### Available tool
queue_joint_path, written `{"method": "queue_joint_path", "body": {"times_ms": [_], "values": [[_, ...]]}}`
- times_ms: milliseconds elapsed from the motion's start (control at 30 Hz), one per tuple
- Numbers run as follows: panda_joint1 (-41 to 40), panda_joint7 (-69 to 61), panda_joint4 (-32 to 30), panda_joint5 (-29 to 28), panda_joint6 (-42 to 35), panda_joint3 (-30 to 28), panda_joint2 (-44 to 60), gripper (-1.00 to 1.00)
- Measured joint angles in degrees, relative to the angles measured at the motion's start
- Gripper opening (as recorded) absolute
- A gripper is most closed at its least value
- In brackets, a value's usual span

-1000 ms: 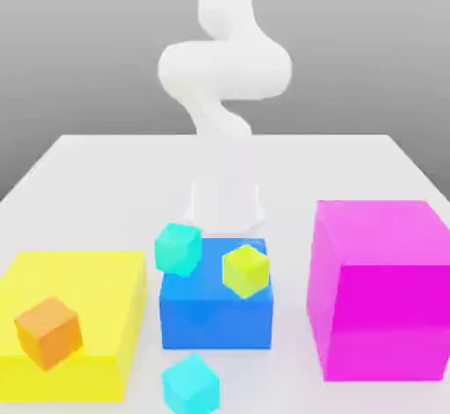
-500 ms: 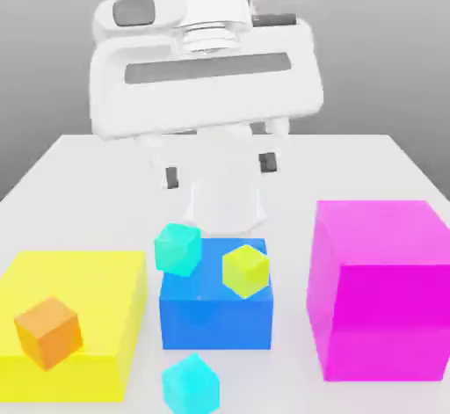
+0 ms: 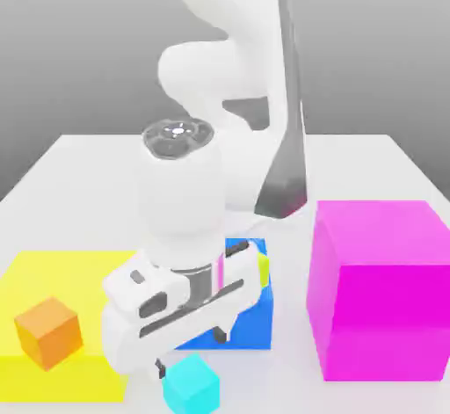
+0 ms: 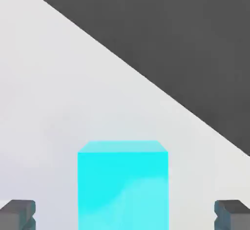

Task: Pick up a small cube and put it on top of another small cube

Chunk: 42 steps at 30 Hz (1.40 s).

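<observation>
Your claw (image 3: 192, 353) hangs low at the front of the white tabletop (image 3: 88, 162), the arm bent forward and down over the middle of the scene. In the exterior view the hand body sits tilted, and two dark fingertips (image 3: 221, 334) poke out beneath it, well apart from each other.

In the hand view you see the fingertips (image 4: 17, 213) at either side, set wide, and the small cyan cube (image 4: 122, 185) standing between them with clear tabletop on both sides. So the claw is fully spread and grips nothing; no pad touches the cube.

That cyan cube (image 3: 191, 384) rests on the tabletop at the very front edge, just in front of the blue block (image 3: 250, 320) and just below the claw in the exterior view. It sits upright on a flat face.

A sliver of the yellow-green cube (image 3: 263, 265) shows on top of the blue block, mostly hidden behind the hand. The turquoise cube cannot be made out behind the arm.

On the exterior view's left lies the flat yellow block (image 3: 53, 272), with the orange cube (image 3: 49, 331) on it. On the exterior view's right stands the big magenta block (image 3: 380, 289), apart from the arm.
</observation>
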Motion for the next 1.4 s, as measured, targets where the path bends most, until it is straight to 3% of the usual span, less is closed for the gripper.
{"method": "queue_joint_path", "body": {"times_ms": [33, 67, 300, 467, 667, 800, 1033, 1300, 1400], "values": [[-0.9, -0.8, 0.4, 1.0, 1.6, 1.1, 2.1, 0.0], [-1.6, -1.1, 0.6, 1.4, 2.7, 1.9, 3.4, -1.0], [-1.6, -1.0, 0.6, 1.3, 2.5, 1.9, 3.3, -1.0], [0.6, 2.8, -1.4, -3.3, -4.7, -1.3, -5.9, -1.0], [0.1, 11.1, -6.4, -0.1, -11.9, -2.4, -17.0, -1.0], [-1.1, 19.5, -10.1, -1.1, -16.2, -2.7, -25.0, -1.0], [-6.4, 36.7, -16.7, -6.2, -23.4, 0.0, -39.6, -1.0], [-16.6, 56.4, -24.3, -12.1, -31.5, 6.9, -56.2, -1.0], [-18.8, 60.0, -26.9, -13.1, -29.4, 8.4, -56.8, -1.0]]}}
